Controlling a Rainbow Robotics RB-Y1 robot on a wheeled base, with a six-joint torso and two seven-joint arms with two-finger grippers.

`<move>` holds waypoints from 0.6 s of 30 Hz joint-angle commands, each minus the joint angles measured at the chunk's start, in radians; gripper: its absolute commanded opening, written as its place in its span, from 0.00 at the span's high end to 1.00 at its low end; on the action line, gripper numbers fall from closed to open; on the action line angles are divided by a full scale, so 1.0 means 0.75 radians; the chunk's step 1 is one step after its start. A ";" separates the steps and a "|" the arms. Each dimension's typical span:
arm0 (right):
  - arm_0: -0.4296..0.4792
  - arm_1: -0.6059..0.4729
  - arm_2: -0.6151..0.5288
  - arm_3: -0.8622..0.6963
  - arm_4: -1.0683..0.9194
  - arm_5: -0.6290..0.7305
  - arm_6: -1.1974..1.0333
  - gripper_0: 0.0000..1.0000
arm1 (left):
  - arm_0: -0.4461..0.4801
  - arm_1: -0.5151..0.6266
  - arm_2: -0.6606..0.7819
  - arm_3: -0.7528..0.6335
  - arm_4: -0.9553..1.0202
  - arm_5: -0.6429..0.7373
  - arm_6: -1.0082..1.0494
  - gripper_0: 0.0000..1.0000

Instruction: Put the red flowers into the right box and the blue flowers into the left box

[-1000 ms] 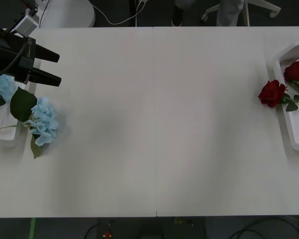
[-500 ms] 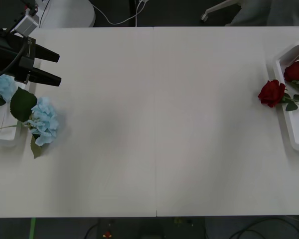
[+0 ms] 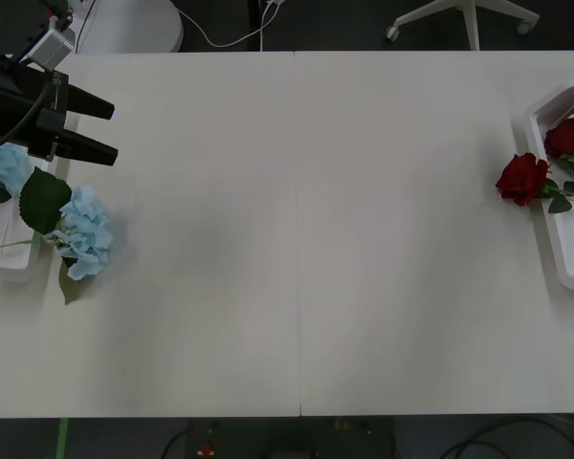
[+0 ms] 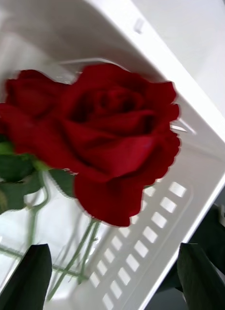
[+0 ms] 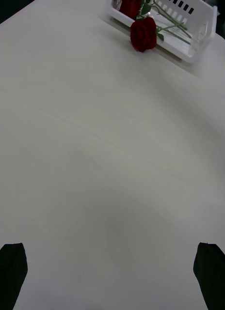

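**A:** Where do the flowers stand?

**B:** The red flowers (image 3: 522,179) are at the right box (image 3: 558,258): two blooms lie inside it, and one head hangs over the rim onto the table (image 3: 297,239), its stem reaching back into the tray. The blue flowers (image 3: 84,232) are at the left box (image 3: 8,263): one hydrangea head lies on the table just beside the tray with its stem across the rim, and another pale-blue cluster sits inside near the far end.

**A:** And the grippers?

**B:** The left gripper (image 3: 100,126) hovers above the table just beyond the left box, black fingers spread apart and holding nothing. The right gripper (image 4: 115,278) hangs close over a rose (image 4: 112,140) inside the right box, fingers also apart, nothing between them.

**A:** So what's the step, and how to do it well?

**B:** I'd judge the sorting nearly done; what remains is tidying the two heads that overhang. For the hydrangea, take it by the stem or the base of the cluster, not the fluffy petals, then lift and set it fully inside the rim. The same goes for the rose: pinch the stem just behind the bloom and draw it inward so the head clears the rim.
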 commanded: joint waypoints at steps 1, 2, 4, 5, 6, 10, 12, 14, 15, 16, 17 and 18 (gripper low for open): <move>0.004 -0.192 -0.079 -0.248 -0.253 0.251 0.140 0.23 | -0.069 0.010 0.006 -0.030 0.017 -0.013 -0.087 0.00; 0.006 -0.217 -0.091 -0.301 -0.328 0.323 0.176 0.20 | -0.069 0.010 0.006 -0.030 0.017 -0.013 -0.087 0.00; 0.016 -0.254 -0.109 -0.385 -0.441 0.417 0.244 0.19 | -0.069 0.010 0.006 -0.030 0.017 -0.013 -0.087 0.00; 0.026 -0.266 -0.113 -0.422 -0.494 0.449 0.277 0.17 | -0.069 0.010 0.006 -0.030 0.017 -0.013 -0.087 0.00; 0.043 -0.282 -0.123 -0.481 -0.572 0.494 0.311 0.17 | -0.069 0.010 0.006 -0.030 0.017 -0.013 -0.087 0.00; 0.130 -0.335 -0.150 -0.682 -0.803 0.574 0.406 0.16 | -0.069 0.010 0.006 -0.030 0.017 -0.013 -0.087 0.00; 0.200 -0.360 -0.179 -0.788 -0.911 0.586 0.451 0.15 | -0.069 0.010 0.006 -0.030 0.017 -0.013 -0.087 0.00; 0.306 -0.391 -0.216 -0.929 -1.065 0.584 0.506 0.15 | -0.069 0.010 0.006 -0.030 0.017 -0.013 -0.087 0.00; 0.331 -0.399 -0.218 -0.960 -1.108 0.580 0.518 0.15 | -0.069 0.010 0.006 -0.030 0.017 -0.013 -0.087 0.00; 0.384 -0.415 -0.222 -1.021 -1.200 0.570 0.539 0.15 | -0.069 0.010 0.006 -0.030 0.017 -0.013 -0.087 0.00; 0.415 -0.425 -0.224 -1.056 -1.253 0.560 0.555 0.15 | -0.069 0.010 0.006 -0.030 0.017 -0.013 -0.087 0.00; 0.460 -0.432 -0.226 -1.103 -1.329 0.546 0.590 0.15 | -0.069 0.010 0.006 -0.030 0.017 -0.013 -0.087 0.00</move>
